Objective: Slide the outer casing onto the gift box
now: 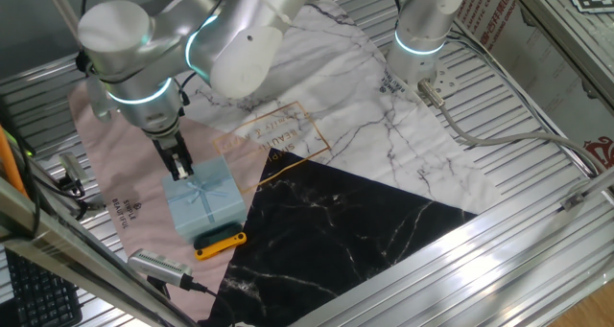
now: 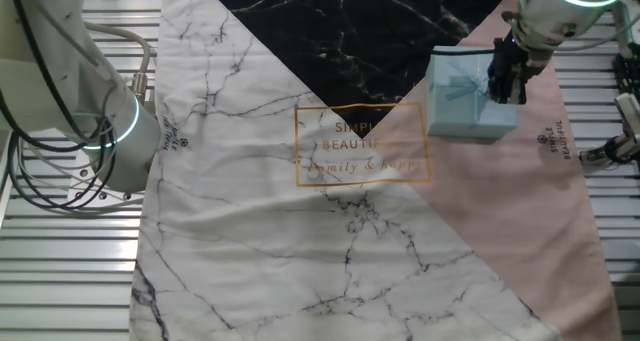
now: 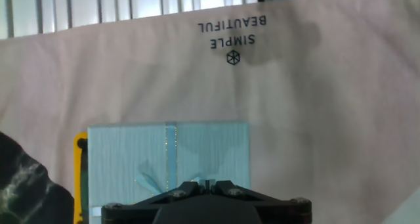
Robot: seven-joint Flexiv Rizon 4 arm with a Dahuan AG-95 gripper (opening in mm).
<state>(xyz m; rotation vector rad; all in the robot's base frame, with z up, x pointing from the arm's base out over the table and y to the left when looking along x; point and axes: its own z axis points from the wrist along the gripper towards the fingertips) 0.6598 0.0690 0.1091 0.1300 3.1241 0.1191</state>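
Note:
The outer casing [image 1: 206, 200], a pale blue squarish box with a ribbon bow on top, lies flat on the pink part of the cloth. It also shows in the other fixed view [image 2: 462, 101] and in the hand view [image 3: 131, 158]. My gripper [image 1: 180, 167] stands at the casing's far edge, fingers down and close together, touching or just above its top near the bow [image 3: 209, 182]. In the other fixed view the gripper [image 2: 505, 81] is at the casing's right side. The gift box tray with the dark interior does not show in any view.
A yellow-and-black bar [image 1: 220, 241] lies against the casing's near side, seen also in the hand view [image 3: 80, 178]. A patterned cloth [image 2: 330, 241] covers the slatted table. A second arm's base [image 1: 422, 30] stands at the back. A silver camera stands at the front left.

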